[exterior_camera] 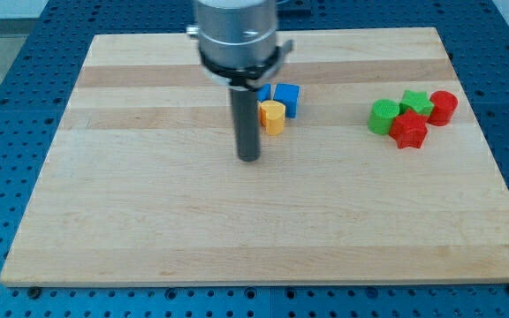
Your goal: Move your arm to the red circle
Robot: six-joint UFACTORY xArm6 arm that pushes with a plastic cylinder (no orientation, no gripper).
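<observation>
The red circle [444, 106] lies at the view's right, at the right end of a cluster of blocks. My tip [249, 158] rests on the wooden board [148, 221] near the middle, far to the left of the red circle. It stands just below and left of a yellow block [273, 116]. The rod rises from the tip to the arm's grey body [237, 31] at the view's top.
Beside the red circle sit a green star [416, 102], a green block [383, 117] and a red star [408, 130]. A blue cube [286, 98] lies behind the yellow block, and another blue block [262, 93] is partly hidden by the rod.
</observation>
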